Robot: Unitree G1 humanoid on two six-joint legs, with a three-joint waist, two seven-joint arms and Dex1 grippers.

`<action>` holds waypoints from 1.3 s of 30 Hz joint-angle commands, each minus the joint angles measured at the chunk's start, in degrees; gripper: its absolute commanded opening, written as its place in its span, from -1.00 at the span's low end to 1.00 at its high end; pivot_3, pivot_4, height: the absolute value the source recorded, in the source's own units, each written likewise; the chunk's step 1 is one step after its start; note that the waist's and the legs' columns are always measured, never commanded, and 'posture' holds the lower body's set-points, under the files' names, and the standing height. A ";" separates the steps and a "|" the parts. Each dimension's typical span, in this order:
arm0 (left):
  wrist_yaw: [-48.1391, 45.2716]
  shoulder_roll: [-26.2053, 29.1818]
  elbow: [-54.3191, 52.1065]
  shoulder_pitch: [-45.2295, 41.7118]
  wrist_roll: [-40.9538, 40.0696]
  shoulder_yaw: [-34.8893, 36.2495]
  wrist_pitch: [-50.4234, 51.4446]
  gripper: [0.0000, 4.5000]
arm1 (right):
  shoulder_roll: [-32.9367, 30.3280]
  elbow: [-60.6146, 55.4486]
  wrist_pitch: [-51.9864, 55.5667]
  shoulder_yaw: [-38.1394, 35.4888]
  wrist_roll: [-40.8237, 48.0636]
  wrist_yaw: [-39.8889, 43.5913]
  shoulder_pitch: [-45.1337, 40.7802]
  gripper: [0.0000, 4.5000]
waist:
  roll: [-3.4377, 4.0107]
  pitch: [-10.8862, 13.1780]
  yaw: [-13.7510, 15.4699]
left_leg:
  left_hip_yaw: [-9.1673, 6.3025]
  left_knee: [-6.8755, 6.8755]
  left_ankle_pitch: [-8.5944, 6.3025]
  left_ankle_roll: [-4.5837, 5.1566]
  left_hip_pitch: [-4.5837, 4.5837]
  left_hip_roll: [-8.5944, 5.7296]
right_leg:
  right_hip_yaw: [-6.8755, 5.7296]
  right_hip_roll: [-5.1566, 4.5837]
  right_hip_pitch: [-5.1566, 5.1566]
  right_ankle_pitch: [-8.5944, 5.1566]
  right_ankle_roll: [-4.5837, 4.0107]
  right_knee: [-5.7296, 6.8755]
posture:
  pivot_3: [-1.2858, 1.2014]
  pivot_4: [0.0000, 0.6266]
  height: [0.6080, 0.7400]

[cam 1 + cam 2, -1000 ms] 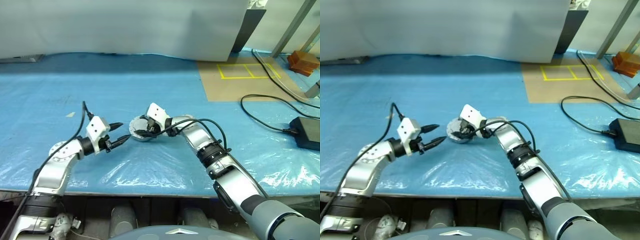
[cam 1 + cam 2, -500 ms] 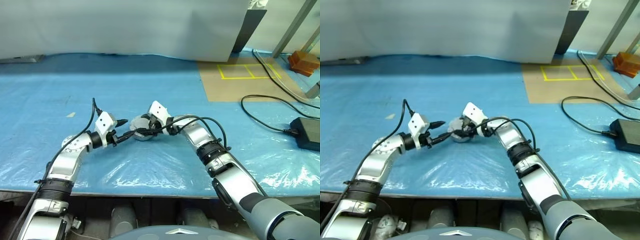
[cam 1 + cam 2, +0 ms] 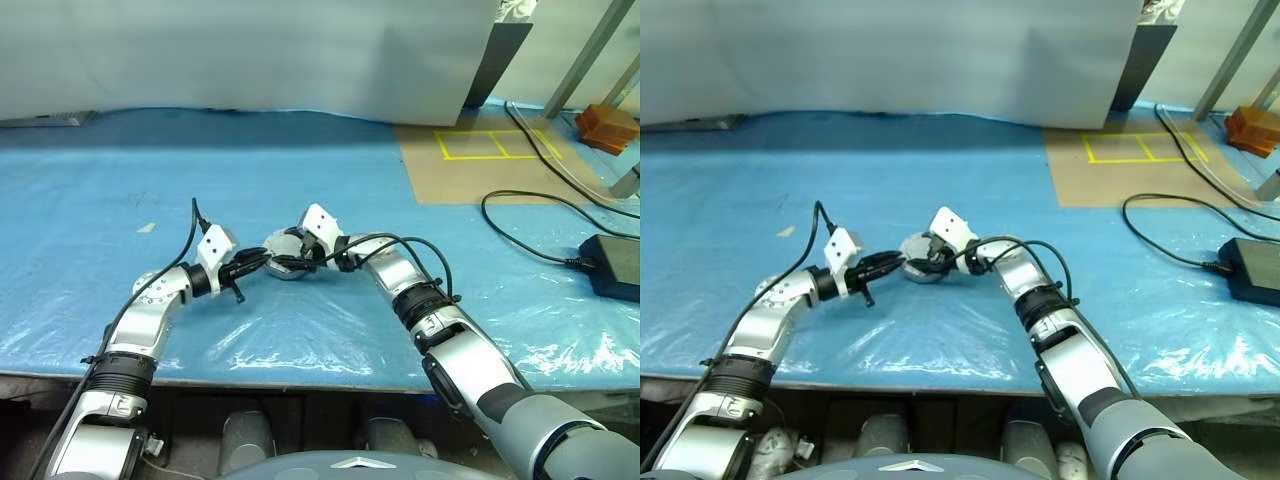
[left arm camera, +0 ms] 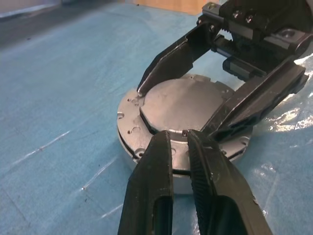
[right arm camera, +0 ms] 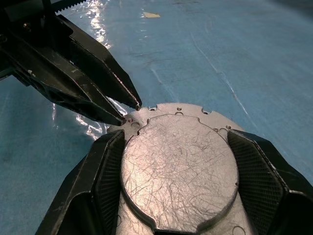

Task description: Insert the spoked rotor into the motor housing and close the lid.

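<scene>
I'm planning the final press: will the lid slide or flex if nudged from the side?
The lid looks like scuffed bare metal, so probably stiff and slick. The right tool straddles it, and the left tool meets its rim, which likely limits sliding.

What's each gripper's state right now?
Left gripper: nearly shut, empty, tips at the lid's rim.
Right gripper: jaws wide, closed on the lid's sides.

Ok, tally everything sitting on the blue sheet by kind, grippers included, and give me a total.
Grippers: 2, left and right
Motor housing with lid on: 1
Black power brick: 1
Black cables: 2
Total: at least 6
</scene>
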 commanded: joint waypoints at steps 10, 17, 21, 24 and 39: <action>0.24 1.02 7.46 -1.20 6.00 -2.59 -6.62 -0.72 | -1.38 9.89 4.35 -1.89 -1.21 -0.08 1.88 0.33 | -0.16 -0.18 0.03 | -0.15 -0.45 -0.01 0.01 -0.08 -0.35 | 0.06 -0.18 -0.25 -0.01 0.03 -0.13 | 0.03 -0.52 1.00; 0.66 -0.16 7.61 -2.25 5.47 -2.82 -6.85 -0.74 | -0.94 -6.23 9.17 -3.31 1.85 3.41 3.77 0.99 | -0.23 -0.09 0.47 | -0.13 -0.46 -0.01 0.02 -0.46 -0.38 | 0.10 -0.22 -0.46 -0.01 0.03 -0.30 | 0.03 -0.52 1.00; 0.47 -0.23 9.10 -3.08 5.76 -2.81 -7.47 -0.74 | -2.70 -16.47 10.25 -4.99 2.91 3.02 3.61 0.99 | -0.21 -0.06 1.36 | 0.15 -0.35 0.04 0.01 -1.26 -0.36 | 0.04 -0.14 -0.69 0.58 0.08 -0.18 | 0.03 -0.52 1.00; 0.30 -0.15 10.00 -3.55 5.77 -2.70 -7.81 -0.74 | -3.15 -22.36 10.86 -6.40 4.72 2.89 3.67 0.99 | -0.04 0.09 1.46 | 0.23 -0.26 0.25 -0.16 -1.48 -0.24 | -0.17 0.01 -0.84 0.62 -0.26 -0.13 | 0.03 -0.52 1.00; -1.85 1.14 7.40 -2.83 3.79 -1.19 -8.54 -0.74 | -9.15 -24.39 34.99 -18.53 16.00 -0.22 8.31 0.99 | -0.05 0.12 1.55 | -0.12 0.44 0.09 -0.52 -2.05 0.25 | -0.30 0.72 -0.61 0.55 0.19 -0.90 | 0.03 -0.52 1.00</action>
